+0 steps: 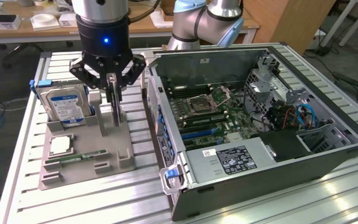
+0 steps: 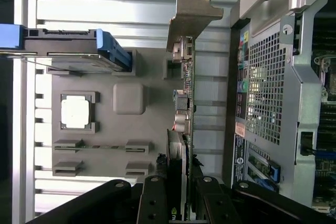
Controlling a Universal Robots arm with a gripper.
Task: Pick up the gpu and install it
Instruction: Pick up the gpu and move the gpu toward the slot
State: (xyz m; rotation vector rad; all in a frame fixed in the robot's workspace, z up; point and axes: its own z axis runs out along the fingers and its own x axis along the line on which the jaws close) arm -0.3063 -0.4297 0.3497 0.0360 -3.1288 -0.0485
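One robot arm reaches down over the aluminium surface [image 1: 24, 196] in the exterior view, and its hand [image 1: 112, 85] is partly closed, with the fingers pressed against both faces of the gpu [image 1: 115, 109]. The card stands upright and edge-on directly beneath the hand, its lower end down at the grey holder tray [image 1: 86, 175]; whether it is clear of the tray cannot be told. Just beside the hand, on the side away from the open computer case [image 1: 260, 140], a hard drive [image 1: 67, 106] with a blue-and-white label stands upright in the same tray. Lower on the tray, further from the hand, lie a square processor chip [image 1: 61, 145] and a narrow green memory stick [image 1: 79, 157]. The case lies on the hand's other side, with its motherboard exposed.

From the wrist view, the hand [image 2: 181, 203] has its dark fingers [image 2: 155, 195] on either side of the gpu [image 2: 187, 103], which runs straight away from it to a metal bracket [image 2: 191, 11] at the far end. The tray [image 2: 152, 77] lies beyond the card on one side, carrying the hard drive [image 2: 79, 51], the chip [image 2: 75, 113] and the memory stick [image 2: 100, 146]. The case's [image 2: 268, 93] perforated rear panel lies close on the other side.
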